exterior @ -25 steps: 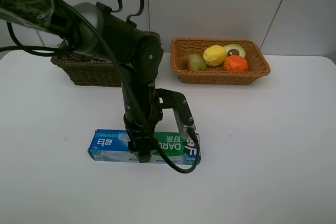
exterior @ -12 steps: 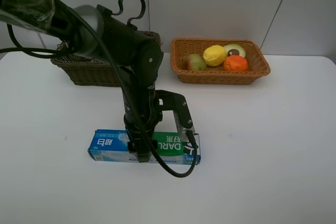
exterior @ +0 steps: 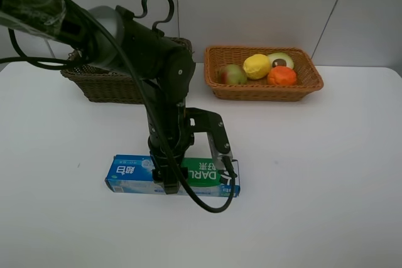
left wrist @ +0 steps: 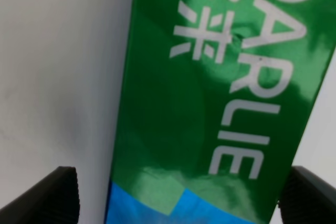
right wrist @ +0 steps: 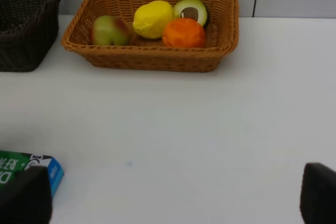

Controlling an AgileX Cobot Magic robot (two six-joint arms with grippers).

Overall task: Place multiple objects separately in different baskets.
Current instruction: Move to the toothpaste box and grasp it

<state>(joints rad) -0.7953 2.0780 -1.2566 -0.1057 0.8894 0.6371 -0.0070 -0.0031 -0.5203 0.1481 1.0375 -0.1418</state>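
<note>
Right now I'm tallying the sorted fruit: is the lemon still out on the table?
No, the lemon lies inside the orange-tan basket with the other fruit.

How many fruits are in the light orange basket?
4, all in the light orange-tan wicker basket: green-red pear, yellow lemon, halved avocado, orange. More might hide underneath.

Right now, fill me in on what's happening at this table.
The left gripper has come straight down over the blue-green DARLIE toothpaste box lying on the white table, with its jaws wide open on either side of the box, not yet closed. The light orange-tan wicker basket already holds the pear, lemon, halved avocado and orange. The dark brown wicker basket sits behind the arm.
</note>
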